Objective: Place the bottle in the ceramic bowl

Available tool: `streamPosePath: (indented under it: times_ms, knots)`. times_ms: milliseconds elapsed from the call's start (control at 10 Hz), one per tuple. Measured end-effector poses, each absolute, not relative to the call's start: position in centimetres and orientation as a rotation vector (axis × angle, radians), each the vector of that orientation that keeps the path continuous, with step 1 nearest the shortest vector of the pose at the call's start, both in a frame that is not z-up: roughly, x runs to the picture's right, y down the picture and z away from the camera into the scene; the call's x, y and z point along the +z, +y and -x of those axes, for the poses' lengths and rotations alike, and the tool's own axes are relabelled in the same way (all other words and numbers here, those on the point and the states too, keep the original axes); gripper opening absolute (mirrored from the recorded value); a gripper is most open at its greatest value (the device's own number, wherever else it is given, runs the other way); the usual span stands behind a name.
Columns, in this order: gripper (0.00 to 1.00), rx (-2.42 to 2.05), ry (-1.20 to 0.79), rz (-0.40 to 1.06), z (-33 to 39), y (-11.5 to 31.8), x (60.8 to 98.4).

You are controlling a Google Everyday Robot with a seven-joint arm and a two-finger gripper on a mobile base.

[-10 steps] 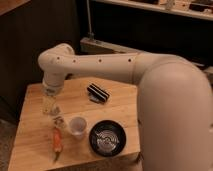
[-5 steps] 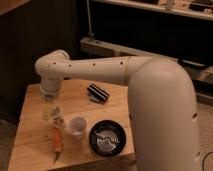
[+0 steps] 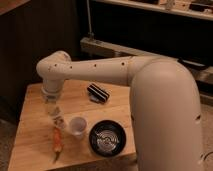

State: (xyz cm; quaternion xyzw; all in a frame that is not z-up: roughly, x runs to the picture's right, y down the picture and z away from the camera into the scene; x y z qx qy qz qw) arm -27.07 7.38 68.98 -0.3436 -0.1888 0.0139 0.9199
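The end effector [image 3: 56, 116] hangs at a slight tilt from the wrist at the left part of the surface [image 3: 34, 107]. It has dropped lower over the last second, so it now sits right at the bottle [image 3: 60, 122], which stands just beneath it. From where I stand I cannot tell whether it is wide, narrow or already clamped on the bottle, because the two pale shapes run together. I'd judge this to be the moment of the grasp (the lift has not begun). Just beside it, toward the bowl, stands a small white cup [image 3: 77, 128], and an orange carrot [image 3: 57, 143] lies just nearer the front edge. To the right of the cup sits the ceramic bowl [image 3: 106, 140], with nothing in it. A black striped object [image 3: 98, 92] lies further back. The big white arm [image 3: 165, 100] fills the right of the view and hides that edge of the surface.
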Motion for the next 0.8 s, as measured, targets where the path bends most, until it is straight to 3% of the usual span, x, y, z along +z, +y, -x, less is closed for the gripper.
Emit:
streamPosePath:
  times_ms: [400, 800]
  knots:
    - [0.02, -0.006, -0.391, 0.713, 27.22, 7.82, 69.48]
    - [0.00, 0.005, -0.364, 0.668, 26.24, 7.18, 69.27]
